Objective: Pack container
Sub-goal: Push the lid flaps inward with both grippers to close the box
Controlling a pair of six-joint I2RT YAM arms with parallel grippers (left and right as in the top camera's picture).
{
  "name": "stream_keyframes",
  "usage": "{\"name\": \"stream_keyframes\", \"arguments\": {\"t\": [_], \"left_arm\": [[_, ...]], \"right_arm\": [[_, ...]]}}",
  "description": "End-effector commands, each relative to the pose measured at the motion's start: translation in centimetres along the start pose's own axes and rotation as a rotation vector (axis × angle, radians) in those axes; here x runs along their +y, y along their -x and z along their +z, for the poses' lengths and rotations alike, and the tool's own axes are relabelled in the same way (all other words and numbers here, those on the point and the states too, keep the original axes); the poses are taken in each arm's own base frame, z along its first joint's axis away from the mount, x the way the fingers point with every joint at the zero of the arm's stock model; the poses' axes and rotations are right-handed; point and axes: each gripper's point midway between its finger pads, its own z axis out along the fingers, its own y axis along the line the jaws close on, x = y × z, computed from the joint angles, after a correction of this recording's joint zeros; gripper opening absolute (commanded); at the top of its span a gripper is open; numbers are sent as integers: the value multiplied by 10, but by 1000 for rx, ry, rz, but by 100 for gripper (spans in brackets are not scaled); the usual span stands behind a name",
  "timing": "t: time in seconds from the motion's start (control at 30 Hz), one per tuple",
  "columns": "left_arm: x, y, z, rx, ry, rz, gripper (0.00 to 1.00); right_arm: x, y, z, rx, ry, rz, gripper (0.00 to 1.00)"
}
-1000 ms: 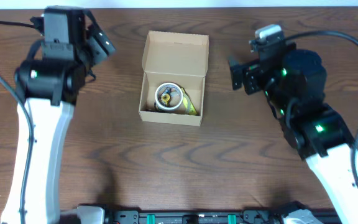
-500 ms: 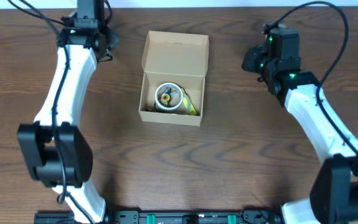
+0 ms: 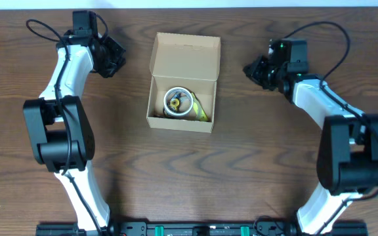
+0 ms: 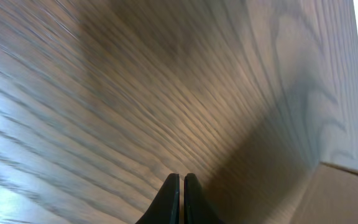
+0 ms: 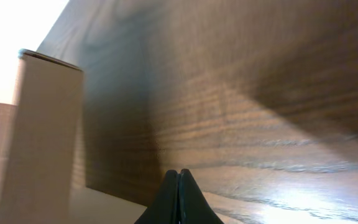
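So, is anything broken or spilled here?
No, nothing stands out. The container sits straight with its lid open, and a white roll and something yellow lie inside it. Nothing lies spilled around it. The left gripper and right gripper are shut and empty.

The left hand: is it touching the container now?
Apart. The overhead view shows a strip of bare table between the left hand and the container.

2 white-linked arms (image 3: 66,71) with black joints (image 3: 56,128), black cables (image 3: 325,24), a green light (image 3: 281,45).
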Motion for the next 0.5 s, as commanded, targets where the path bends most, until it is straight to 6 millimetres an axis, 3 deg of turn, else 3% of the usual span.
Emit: {"name": "stream_keyframes", "arguments": {"t": [0.0, 0.33, 0.47], "left_arm": [[-12, -17, 10, 107, -75, -19, 6], [-23, -36, 20, 168, -100, 3, 6], [-43, -41, 24, 147, -144, 58, 5]], "right_arm": [[5, -11, 9, 81, 68, 100, 1], [-8, -5, 6, 83, 66, 170, 1], [-2, 3, 8, 50, 92, 124, 1]]}}
